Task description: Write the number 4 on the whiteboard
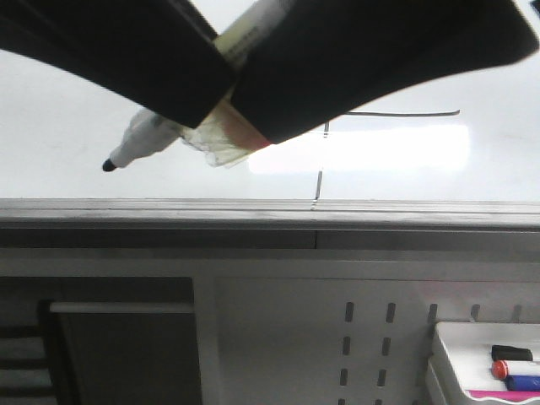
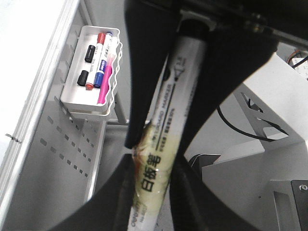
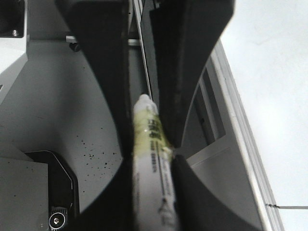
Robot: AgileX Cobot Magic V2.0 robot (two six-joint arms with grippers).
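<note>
Claw (image 1: 228, 84) clamped tight on marker (image 1: 143, 142) — tip off the whiteboard (image 1: 67, 126), number 4 (image 1: 371, 126) beside.

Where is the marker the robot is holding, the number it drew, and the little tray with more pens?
marker (image 1: 143, 143), front view, on the white barrel near its black tip.
number 4 (image 1: 405, 113), front view, on the long horizontal bar.
tray (image 2: 82, 102), left wrist view, on its white front wall.

A white tray (image 1: 447, 354) hangs on the perforated panel (image 1: 371, 337) at lower right, with red, blue, black and pink markers (image 2: 98, 57) lying inside it.
</note>
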